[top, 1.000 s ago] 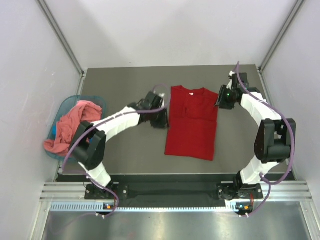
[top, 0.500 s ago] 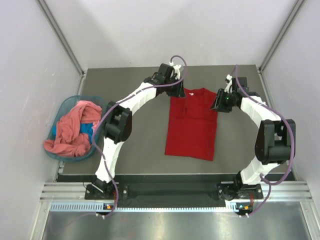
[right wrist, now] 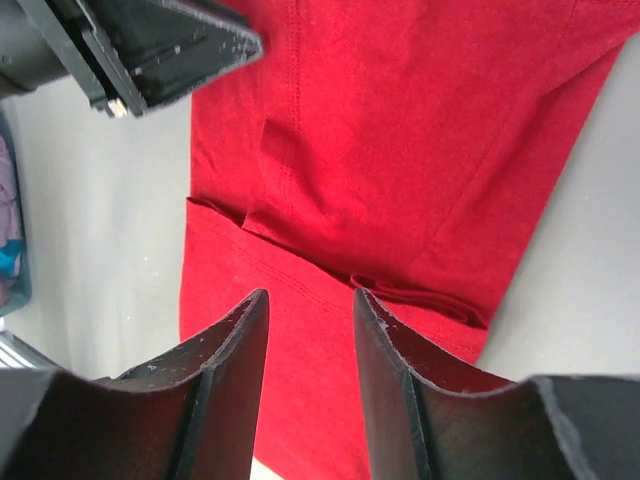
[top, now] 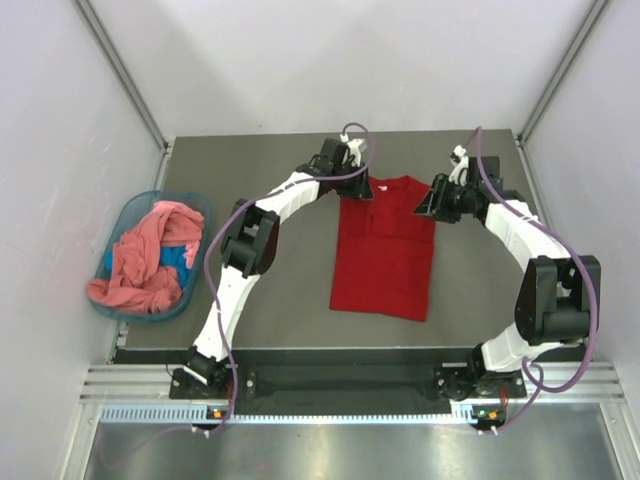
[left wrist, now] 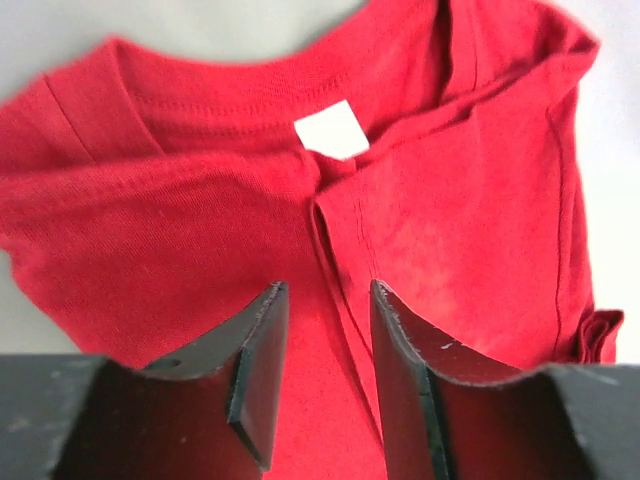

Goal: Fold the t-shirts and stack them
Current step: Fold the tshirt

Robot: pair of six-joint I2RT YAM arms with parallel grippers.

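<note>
The deep red t-shirt (top: 385,245) lies flat on the grey table with both sleeves folded in, collar at the far end. Its white neck label (left wrist: 331,132) shows in the left wrist view. My left gripper (top: 352,180) hovers at the collar's left corner, open and empty (left wrist: 325,300). My right gripper (top: 428,205) is at the shirt's upper right edge, open and empty (right wrist: 310,305), above the folded sleeve (right wrist: 420,295). The salmon-pink t-shirt (top: 145,260) lies bunched in the teal basket (top: 125,220) at the left.
The basket also holds a bit of blue cloth (top: 175,258). White walls with metal rails enclose the table at the back and sides. The left gripper's body (right wrist: 140,45) shows in the right wrist view, close over the shirt.
My left arm has swung from the shirt's left side up to the collar corner. My right gripper has shifted slightly left onto the shirt's right edge. The shirt has not moved.
</note>
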